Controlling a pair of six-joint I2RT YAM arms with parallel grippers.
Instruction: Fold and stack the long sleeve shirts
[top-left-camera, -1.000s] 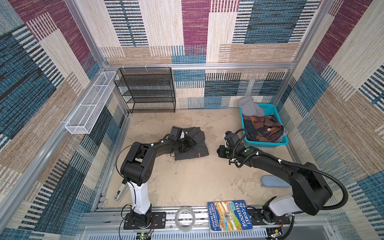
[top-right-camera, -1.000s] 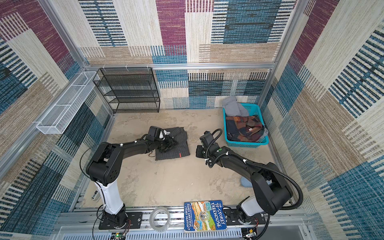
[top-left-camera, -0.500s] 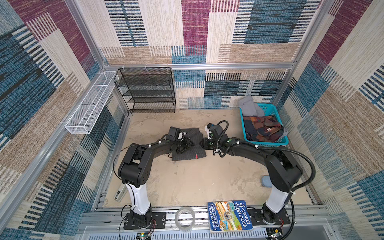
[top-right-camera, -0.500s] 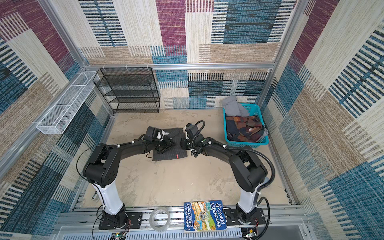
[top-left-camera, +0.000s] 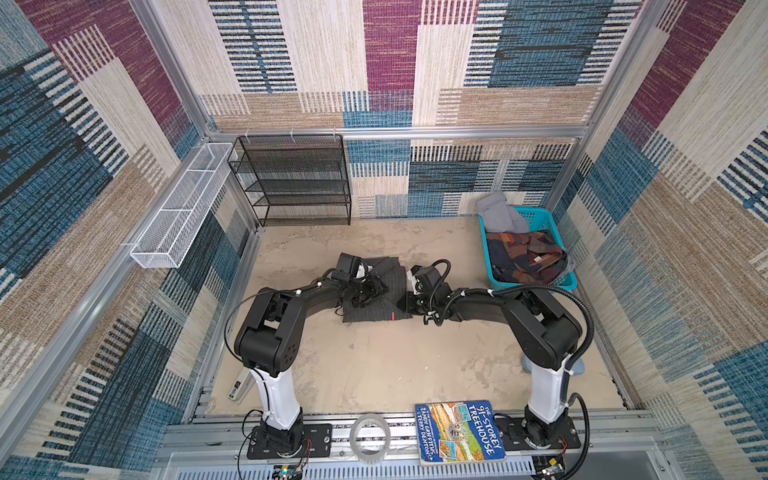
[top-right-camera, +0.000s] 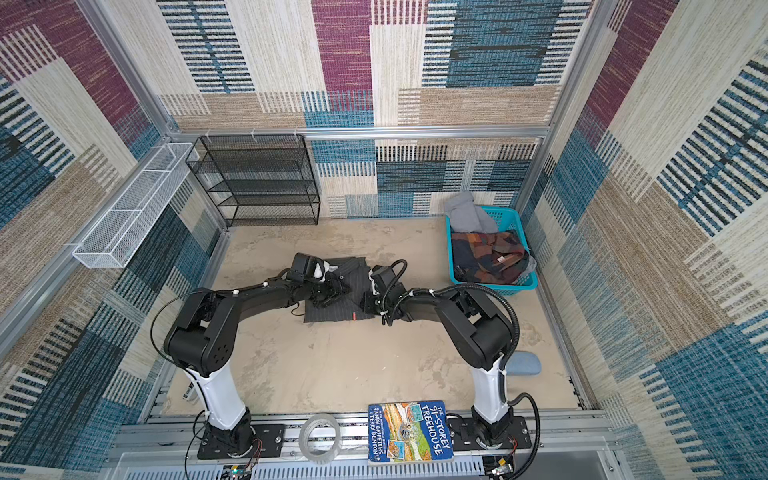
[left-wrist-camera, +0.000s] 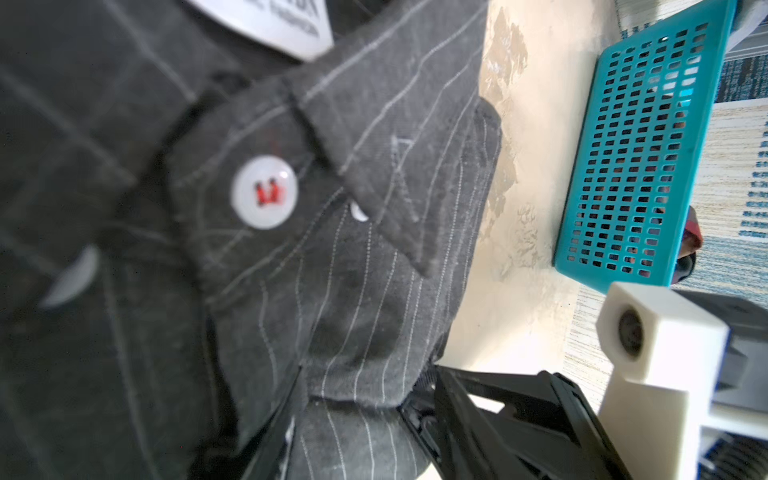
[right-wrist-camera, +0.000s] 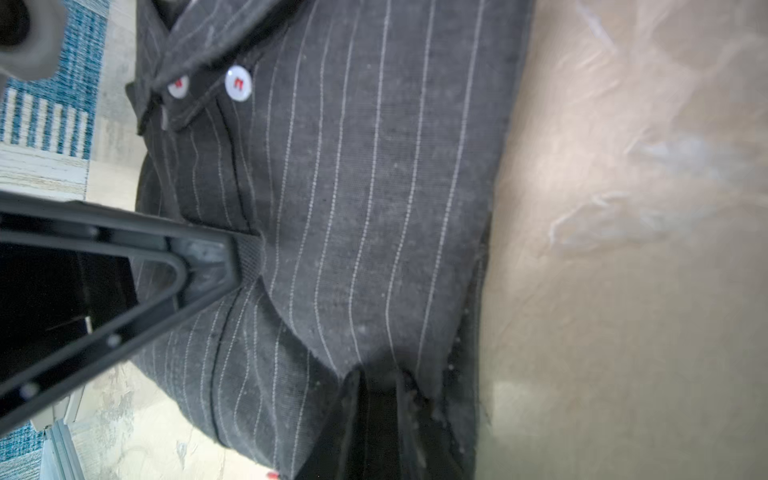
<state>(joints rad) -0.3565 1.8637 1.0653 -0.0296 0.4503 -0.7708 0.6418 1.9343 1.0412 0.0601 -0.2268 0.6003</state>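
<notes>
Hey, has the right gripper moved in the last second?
Yes. The right gripper has moved left, away from the teal basket, to the right edge of the charcoal shirt.

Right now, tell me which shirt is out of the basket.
The charcoal pinstriped shirt, lying flat on the table; the plaid one and the grey garment are in the teal basket.

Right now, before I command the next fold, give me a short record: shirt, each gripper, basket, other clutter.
shirt: pinstripe shirt, folded, lying flat mid-table
left gripper: over the shirt's middle, half open
right gripper: at the shirt's basket-side edge, one fingertip on top; grip unclear
basket: teal basket, apart from the shirt, holds a plaid garment and a grey garment
front rail: book, tape roll
</notes>
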